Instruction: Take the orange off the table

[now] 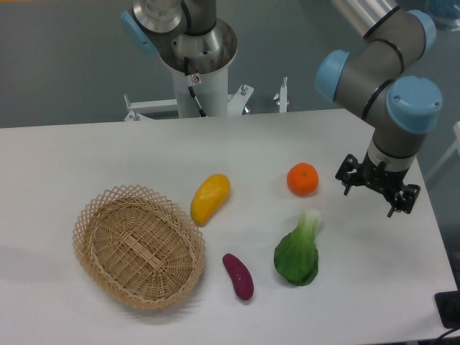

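Gripper off to the right, orange clear of the other things on the table.

I see the orange sitting right of centre on the white table, nothing touching it. My gripper hangs at the right of the frame, near the fruit but clear of it, holding nothing; I only get dark prongs under the wrist from this angle, so I cannot tell how far apart the jaws stand. Below the orange lies a leafy green vegetable, left of it a long yellow fruit. A purple sweet potato lies at lower centre, and a woven basket sits at lower left.
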Controlling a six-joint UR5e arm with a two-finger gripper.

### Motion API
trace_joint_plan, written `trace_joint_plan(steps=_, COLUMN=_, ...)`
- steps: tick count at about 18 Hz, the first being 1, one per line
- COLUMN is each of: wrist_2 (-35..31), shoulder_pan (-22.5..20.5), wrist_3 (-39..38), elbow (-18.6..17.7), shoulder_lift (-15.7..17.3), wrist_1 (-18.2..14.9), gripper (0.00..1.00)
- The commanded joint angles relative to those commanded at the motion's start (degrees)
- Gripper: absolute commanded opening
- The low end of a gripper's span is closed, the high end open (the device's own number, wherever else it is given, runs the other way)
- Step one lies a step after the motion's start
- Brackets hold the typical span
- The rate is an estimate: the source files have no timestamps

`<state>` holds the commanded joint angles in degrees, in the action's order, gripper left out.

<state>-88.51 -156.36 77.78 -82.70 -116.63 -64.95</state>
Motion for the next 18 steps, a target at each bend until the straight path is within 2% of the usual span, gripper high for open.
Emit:
trace_joint_plan(steps=7, wrist_2=0.44, shoulder_pan=-0.26, wrist_3=0.00, elbow=0.00, shoulder_lift=0.00, wrist_1=-0.35, gripper=1.00)
trace_joint_plan(steps=9, wrist_2=0.53, shoulder_pan=0.00, wrist_3=-1.22, elbow=-0.26, shoulder_lift=0.00, wrist_1=0.00, gripper=1.00)
trace_joint_plan(steps=12, wrist_2=0.53, shoulder_pan=0.09, wrist_3=-6.93, elbow=-0.70, shoulder_lift=0.09, wrist_1=1.14, gripper=1.00)
trace_joint_plan(steps=15, wrist_2=0.88, shoulder_pan=0.00, wrist_3=-7.21, elbow=-1.05, shoulder_lift=0.53, wrist_1=1.23, gripper=1.00)
trace_joint_plan(steps=16, wrist_2=1.49, shoulder_pan=-0.17, wrist_3=-7.21, elbow=-2.36, shoulder_lift=1.75, wrist_1=0.80, gripper=1.00)
trace_joint_plan(steps=18, wrist_2=4.64, shoulder_pan=-0.79, wrist_3=-7.03, elbow=-7.18, shoulder_lift=5.08, wrist_1=1.49, gripper=1.00)
